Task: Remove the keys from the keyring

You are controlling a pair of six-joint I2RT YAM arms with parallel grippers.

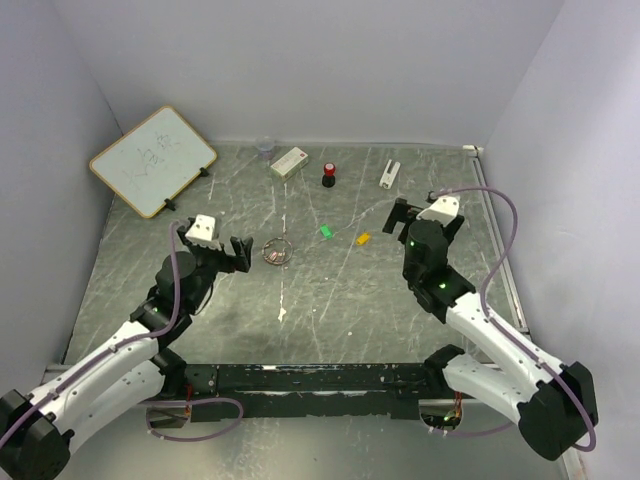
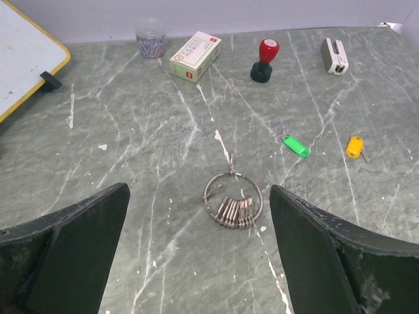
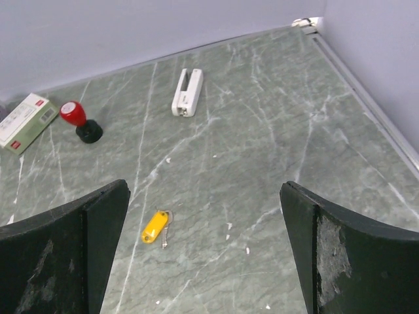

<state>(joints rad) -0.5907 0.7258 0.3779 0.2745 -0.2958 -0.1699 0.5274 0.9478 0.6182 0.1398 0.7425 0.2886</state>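
Observation:
The silvery keyring lies flat on the table, a row of small metal clips on its wire; in the left wrist view it lies just ahead of my open jaws. The green key and the yellow key lie loose on the table, apart from the ring. My left gripper is open and empty, left of the ring. My right gripper is open and empty, right of the yellow key.
A whiteboard leans at the back left. Along the back stand a jar of clips, a small box, a red-capped black knob and a white block. A metal rail edges the right side.

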